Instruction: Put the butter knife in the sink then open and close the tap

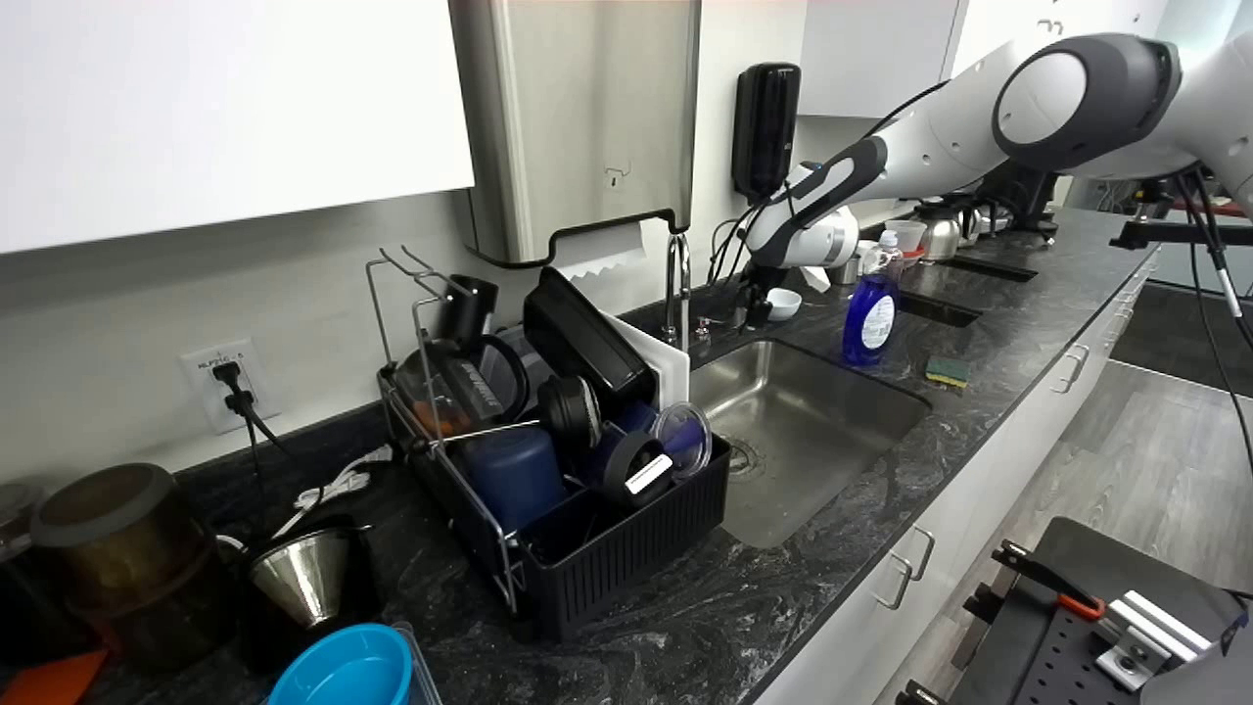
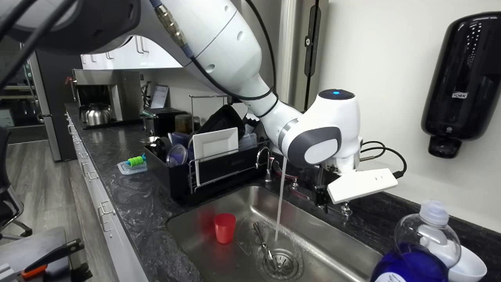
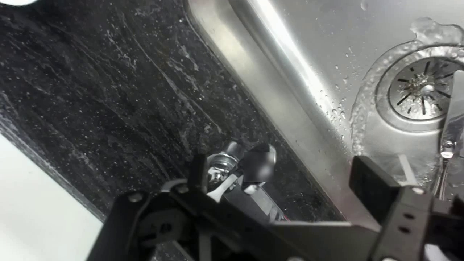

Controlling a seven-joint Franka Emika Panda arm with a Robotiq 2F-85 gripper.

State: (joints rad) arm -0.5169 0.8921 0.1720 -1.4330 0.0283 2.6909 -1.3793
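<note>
In the wrist view, the black hand comes in from the bottom edge, its two fingers spread wide apart with nothing gripped. Between them, close to the finger on the left, a chrome fitting stands on the dark stone table; part of it is blurred, and whether it touches the finger cannot be told. The grey steel sink fills the upper right. At the right edge the butter knife lies in it, blade across the rim of the round drain.

In an exterior view, a white robot arm slants from the upper left to right of centre, the hand pointing down at the back of the sink. A thin stream of water falls from behind the arm into the sink. The butter knife lies at the bottom centre, blade tip over the drain, and a red cup stands upright to its left.

In an exterior view, the robot arm reaches in from the upper right. The tap, chrome with a tall bent spout, rises at the centre of the frame, the hand near it on the right. A black dish rack loaded with dishes sits left of the sink. A bottle of blue liquid and a sponge are right of centre on the table.
</note>
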